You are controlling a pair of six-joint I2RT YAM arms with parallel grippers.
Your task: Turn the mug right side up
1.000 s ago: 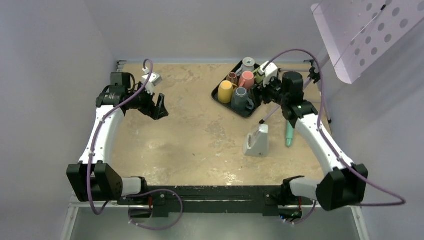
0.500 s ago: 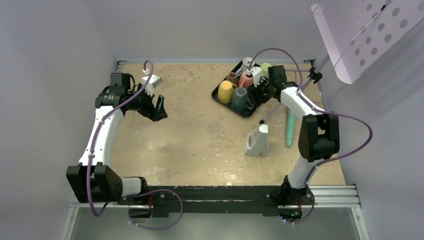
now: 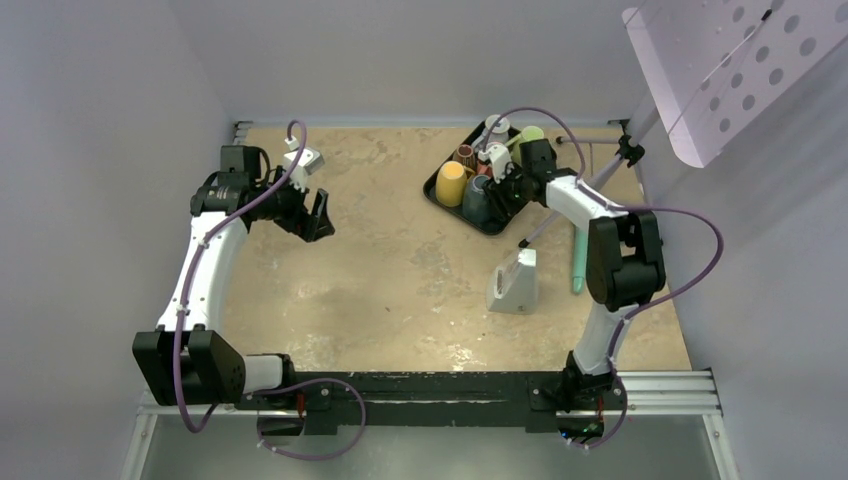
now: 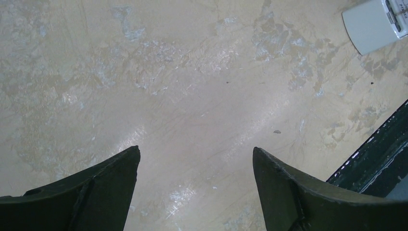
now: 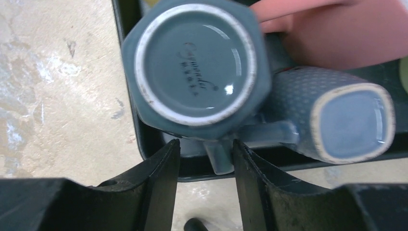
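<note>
Starting wide: the tan counter [image 3: 380,260] is under both arms. My left jaws hang over a bare stretch of it, spread wide apart and holding nothing.

My right jaws are at the black tray [image 5: 124,14], poised over its near edge. The tray wall runs just ahead of the tips and the mugs are packed beyond it.

Back toward the arm bases from the right jaws, a pale grey wedge [image 3: 513,282] stands on the counter. A teal stick [image 3: 578,262] lies just beside it on the outer side.

In the tray, the grey-blue mug [image 5: 195,62] sits directly ahead of the right jaws. It is upside down, its glazed base and pale foot ring facing my wrist camera. Touching it on the right is a textured blue mug [image 5: 337,115], also base-up. A pink mug [image 5: 337,29] sits beyond that one, and a yellow mug [image 3: 450,183] is off to the left of the jaws.

Smallest bit: the grey-blue mug's handle [image 5: 219,156] pokes out between my right jaws. They are narrowly apart, straddling it. The handle sits against the right-hand finger [image 5: 250,183], with a gap showing on the other side, so there is no clamp on it.
</note>
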